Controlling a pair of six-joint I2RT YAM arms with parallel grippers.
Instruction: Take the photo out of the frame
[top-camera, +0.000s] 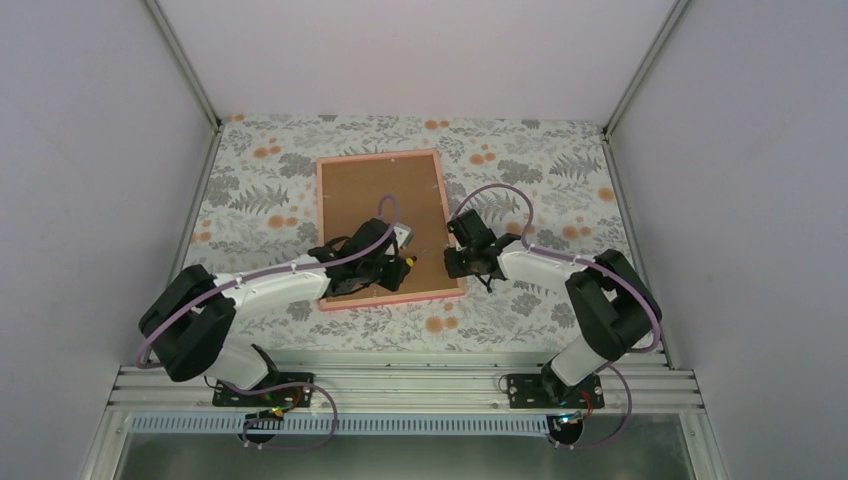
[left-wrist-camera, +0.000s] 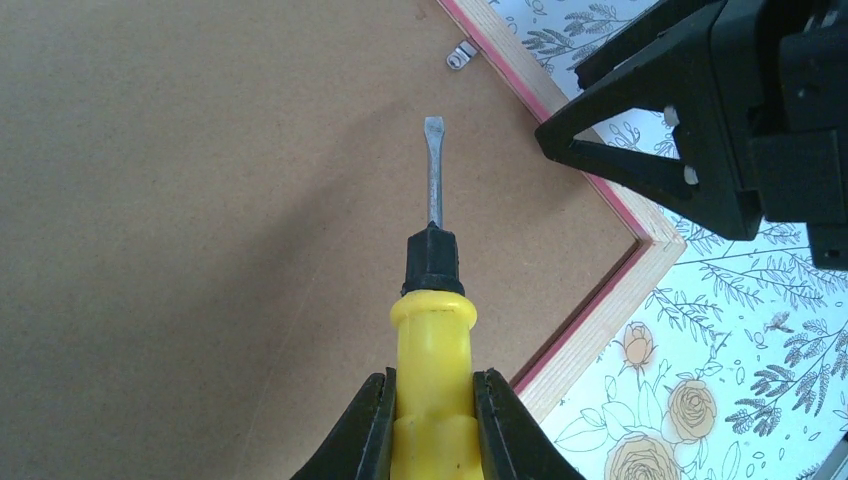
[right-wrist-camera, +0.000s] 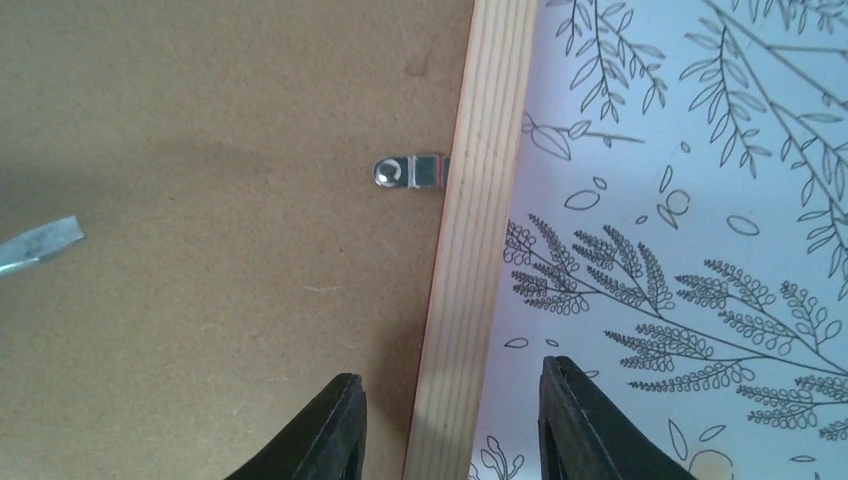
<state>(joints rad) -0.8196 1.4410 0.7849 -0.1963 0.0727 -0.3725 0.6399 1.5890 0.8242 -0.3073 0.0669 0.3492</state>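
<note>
Fingers of left gripper (left-wrist-camera: 435, 388) clenched on the yellow handle of a screwdriver (left-wrist-camera: 433, 300). Its flat blade points out over the brown backing board (left-wrist-camera: 200, 220) of the frame (top-camera: 380, 190) and stops short of the frame's right rail. Whether the tip touches the board cannot be told. Right gripper (right-wrist-camera: 452, 390) released, fingers spread. One finger is over the board and the other over the cloth, straddling the frame's right rail of pale bare wood, with a gap showing on both sides. Small metal turn clip (right-wrist-camera: 410, 172) sits on the board just ahead of these fingers and butts against the inner edge of the same rail. Frame lies flat and face down, long sides running away from the arm bases, with a thin pink border showing round the board. Both grippers work at its near right corner. Photo hidden, since only the frame's back shows. Under the frame and on all sides of it lies a pale tablecloth (top-camera: 260, 200) printed with grey ferns and orange flowers. Plain white walls (top-camera: 90, 150) stand beyond the frame at left, right and far end, joined by aluminium corner posts (top-camera: 185, 60). On the near side of the frame, a ribbed metal rail (top-camera: 400, 385) carries both arm bases.
</note>
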